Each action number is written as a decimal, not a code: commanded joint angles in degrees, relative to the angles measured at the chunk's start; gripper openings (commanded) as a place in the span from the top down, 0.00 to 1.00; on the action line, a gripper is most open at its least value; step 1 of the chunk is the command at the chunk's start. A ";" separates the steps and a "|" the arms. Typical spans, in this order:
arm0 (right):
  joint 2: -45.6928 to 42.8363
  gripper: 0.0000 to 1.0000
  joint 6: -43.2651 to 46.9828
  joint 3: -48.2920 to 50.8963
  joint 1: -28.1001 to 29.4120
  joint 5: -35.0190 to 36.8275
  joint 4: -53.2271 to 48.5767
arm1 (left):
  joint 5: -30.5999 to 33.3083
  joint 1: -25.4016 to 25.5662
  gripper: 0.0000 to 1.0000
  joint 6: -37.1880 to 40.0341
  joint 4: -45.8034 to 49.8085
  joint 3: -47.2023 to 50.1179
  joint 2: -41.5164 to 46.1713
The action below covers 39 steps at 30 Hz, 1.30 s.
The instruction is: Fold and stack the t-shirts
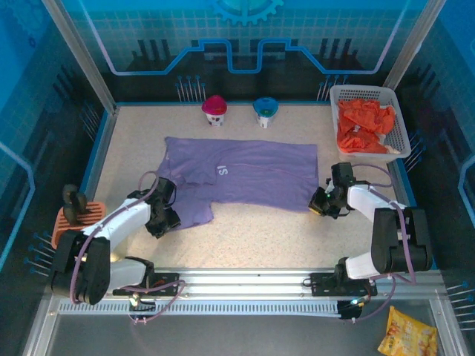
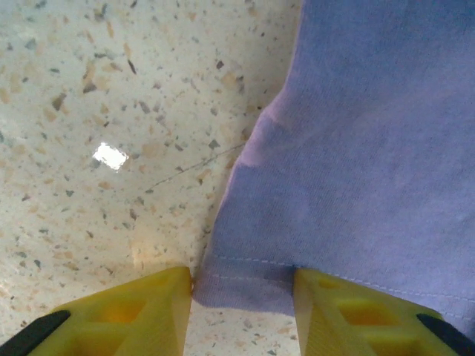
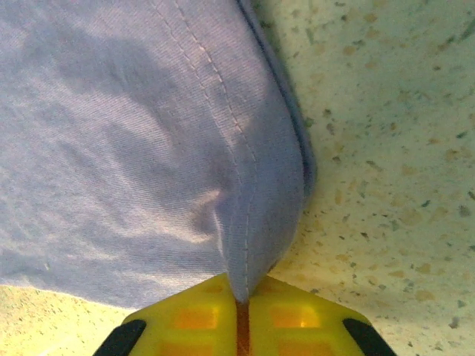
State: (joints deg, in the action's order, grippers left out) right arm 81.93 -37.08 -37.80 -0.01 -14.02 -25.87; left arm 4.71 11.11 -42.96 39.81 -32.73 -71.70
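**Item 1.** Lavender t-shirt: spread flat across the middle of the speckled worktop, its long side running left to right in the overhead view. A small white mark sits near its centre. One portion extends down at the lower left.

**Item 2.** Left gripper: at the shirt's lower left edge. In the wrist view its yellow fingers stand apart, with a stitched hem corner lying between them on the worktop. Released, nothing pinched.

**Item 3.** Right gripper: at the shirt's lower right corner. In the wrist view its yellow fingers press together, clenched on a fold of the hem. The cloth spreads from the pinch toward the upper left of that frame.

**Item 4.** Orange-red t-shirts: a crumpled heap inside the white lattice basket, upper right of the overhead view, well apart from both grippers.

**Item 5.** Red-topped object and blue-topped object: small, side by side just above the lavender t-shirt's upper edge.

**Item 6.** Yellow snack bag: lower right corner of the overhead view, off the worktop.
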 commanded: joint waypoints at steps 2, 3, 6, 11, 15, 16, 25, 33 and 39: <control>-1.55 0.93 0.34 -0.23 -1.61 -0.69 -0.39 | 0.30 -0.65 0.60 1.80 -1.48 0.21 -2.00; -1.68 0.94 0.50 -0.25 -1.82 -0.77 -0.45 | 0.59 -0.73 0.61 2.00 -1.49 0.17 -2.25; -2.19 0.95 0.69 -0.34 -2.37 -0.89 -0.75 | 0.12 -0.98 0.66 1.82 -2.21 0.21 -2.07; -3.17 0.97 1.70 -0.42 -3.48 -1.21 -1.03 | -0.43 -1.01 0.83 2.05 -2.91 -0.50 -1.10; -2.70 1.00 3.48 -1.52 -4.28 -1.55 -3.04 | -0.86 -1.01 1.00 2.87 -2.05 -2.63 0.29; -2.87 1.00 3.79 -1.68 -4.33 -1.62 -3.58 | -1.08 -1.01 1.00 2.65 -1.33 -2.94 1.09; -5.83 1.00 5.15 -2.28 -5.31 -3.14 -7.05 | -4.38 -1.01 1.00 1.32 8.96 -8.29 9.12; 3.67 1.00 7.37 -14.25 -5.70 -4.65 -9.84 | -7.26 -2.60 1.00 6.09 7.41 -22.52 -0.49; 11.02 1.00 7.37 -19.93 -6.05 -4.87 -8.74 | -7.82 -6.43 1.00 9.74 6.58 -30.77 -5.80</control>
State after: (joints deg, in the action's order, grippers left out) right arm 89.86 -30.74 -55.24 -4.95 -17.58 -33.43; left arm -1.39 6.44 -36.49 46.65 -59.75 -75.50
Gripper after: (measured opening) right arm 0.061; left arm 0.053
